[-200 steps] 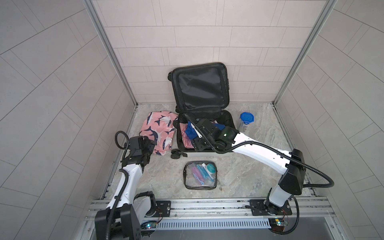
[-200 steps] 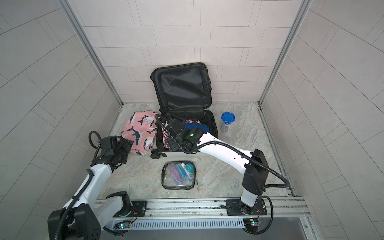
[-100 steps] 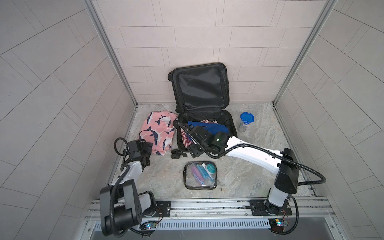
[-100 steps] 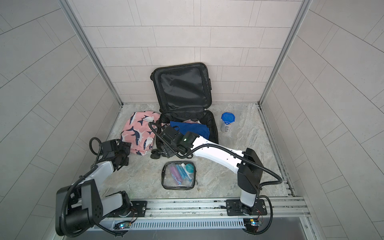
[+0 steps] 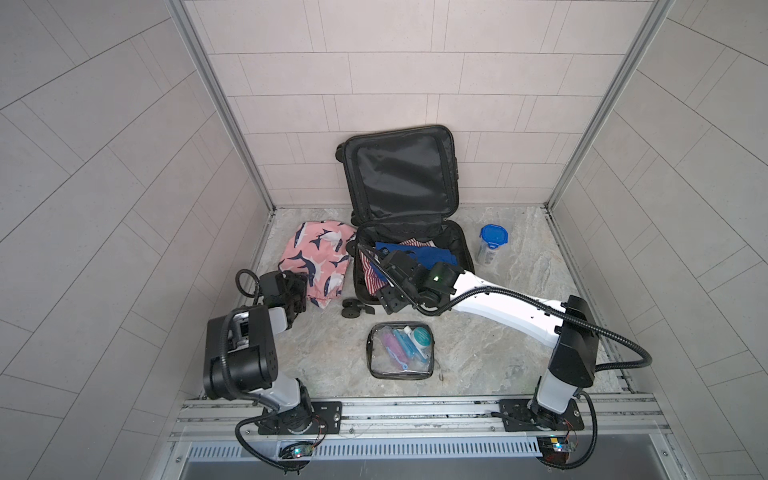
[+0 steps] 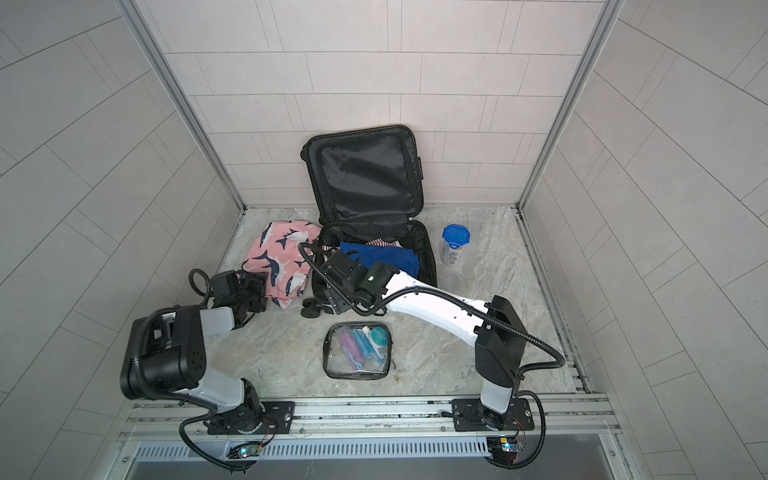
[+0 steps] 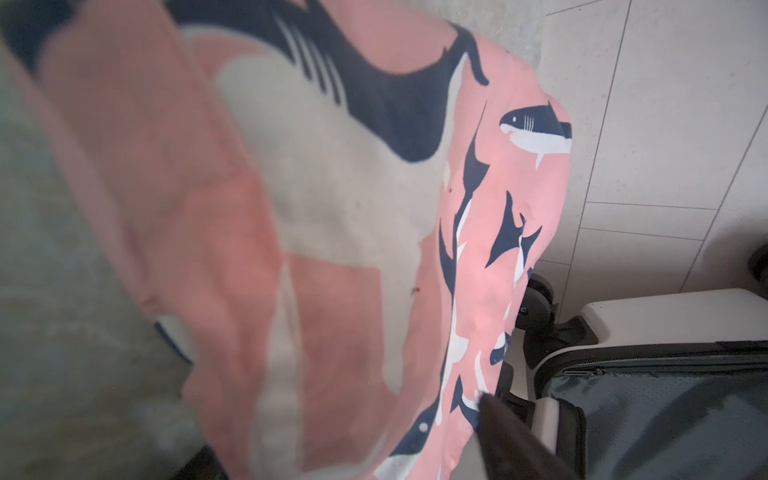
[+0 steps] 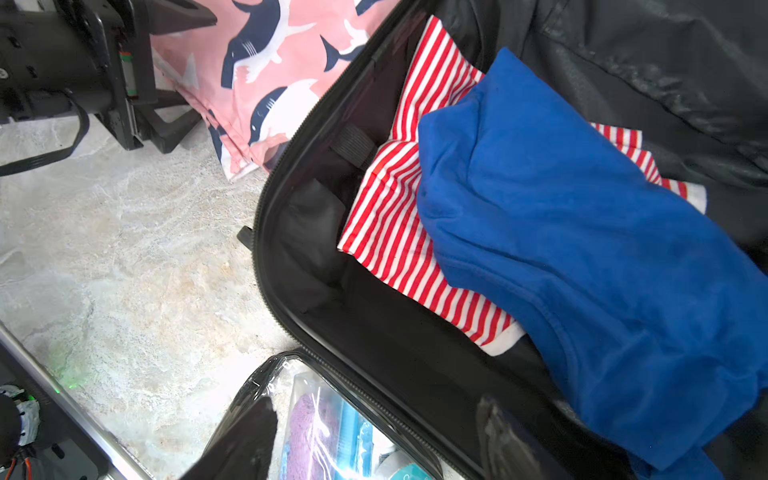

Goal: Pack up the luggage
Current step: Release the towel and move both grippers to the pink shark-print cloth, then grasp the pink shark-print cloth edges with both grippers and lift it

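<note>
While the luggage (image 5: 399,178) lies open at the back of the table, lid propped against the wall, both grippers sit near its front.
Its hard white shell looks stiff and fairly light, so the lid's free rim seems the best hold for swinging it shut. A striped garment (image 8: 399,232) and a blue garment (image 8: 561,249) lie inside. The right gripper (image 8: 374,419) hovers over the front rim, jaws wide apart, holding nothing. The left gripper (image 5: 296,293), jaws apart, touches a shark-print cloth (image 5: 320,257) just beside the case.
</note>
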